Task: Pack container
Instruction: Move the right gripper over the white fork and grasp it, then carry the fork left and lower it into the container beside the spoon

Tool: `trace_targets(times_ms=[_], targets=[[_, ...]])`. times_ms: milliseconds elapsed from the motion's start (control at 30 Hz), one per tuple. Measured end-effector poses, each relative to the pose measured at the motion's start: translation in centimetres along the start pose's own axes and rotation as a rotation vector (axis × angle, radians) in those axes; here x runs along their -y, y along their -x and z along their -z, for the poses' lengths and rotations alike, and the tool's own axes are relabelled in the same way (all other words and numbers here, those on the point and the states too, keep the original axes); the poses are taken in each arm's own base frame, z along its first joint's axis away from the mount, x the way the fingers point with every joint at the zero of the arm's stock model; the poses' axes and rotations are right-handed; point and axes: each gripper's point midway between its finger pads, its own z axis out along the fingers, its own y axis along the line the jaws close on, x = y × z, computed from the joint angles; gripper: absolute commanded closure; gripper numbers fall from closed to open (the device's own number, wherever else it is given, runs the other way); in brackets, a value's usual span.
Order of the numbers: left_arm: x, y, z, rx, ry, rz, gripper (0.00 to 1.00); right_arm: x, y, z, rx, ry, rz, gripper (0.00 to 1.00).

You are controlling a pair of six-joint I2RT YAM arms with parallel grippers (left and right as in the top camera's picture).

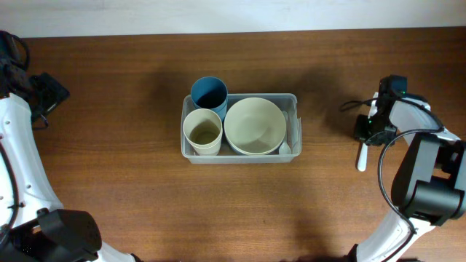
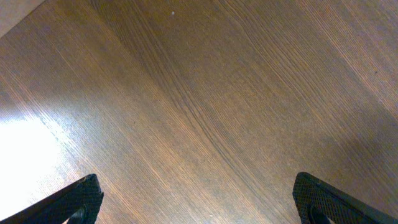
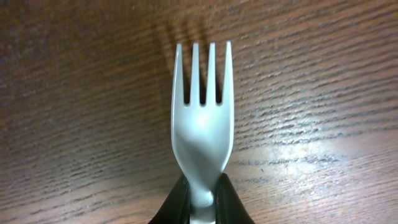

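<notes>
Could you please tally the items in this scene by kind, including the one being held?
Clear plastic rectangular container: 1
Cups: 2, a dark blue round cup and a cream round cup
Cream round bowl: 1
White plastic spoon: 1
White plastic fork: 1
Total: 6

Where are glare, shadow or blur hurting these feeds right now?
Overhead: even light, sharp, only soft shadows beside the container. Left wrist: washed-out glare on the table at lower left. Right wrist: fork crisp, dim shadow behind its tines, mild sheen at right.
</notes>
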Motion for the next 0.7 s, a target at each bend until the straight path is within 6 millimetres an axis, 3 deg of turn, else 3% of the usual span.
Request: trace_targets(times_ms=[333, 567, 700], targets=[[0.0, 0.0, 0.0, 0.000, 0.000, 0.000, 0.00, 0.0, 1.3, 2.5, -0.008, 0.001, -0.007, 0.92], [0.0, 0.0, 0.0, 0.000, 0.000, 0.000, 0.00, -2.0, 4.6, 8.3, 0.047, 0.130, -0.006, 0.92], [0.0, 0.0, 0.0, 0.000, 0.000, 0.000, 0.00, -5.1, 5.9, 12.2, 0.089, 0.319, 0.029, 0.91]])
